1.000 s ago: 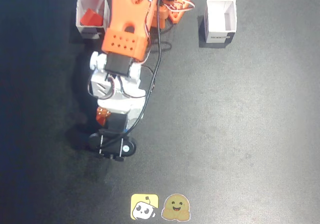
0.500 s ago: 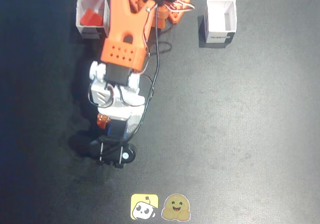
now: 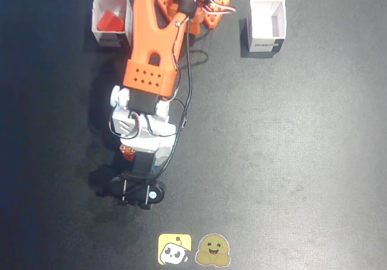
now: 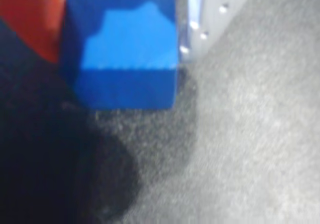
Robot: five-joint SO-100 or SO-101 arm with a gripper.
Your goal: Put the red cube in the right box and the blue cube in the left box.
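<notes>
In the fixed view the red cube (image 3: 109,21) lies inside the white box at the upper left (image 3: 95,16). The other white box (image 3: 266,40) at the upper right holds nothing. The orange arm reaches down from the top, with my gripper (image 3: 138,188) low over the dark mat; the blue cube is hidden under it there. In the wrist view the blue cube (image 4: 125,58) fills the gap between the orange finger (image 4: 30,18) on its left and the pale finger (image 4: 220,3) on its right. My gripper (image 4: 122,38) is shut on the cube, at or just above the mat.
Two stickers, a yellow one (image 3: 175,249) and a tan smiling one (image 3: 213,250), lie on the mat below the gripper. The arm's orange base (image 3: 199,4) sits between the two boxes at the top. A black cable (image 3: 187,83) hangs along the arm.
</notes>
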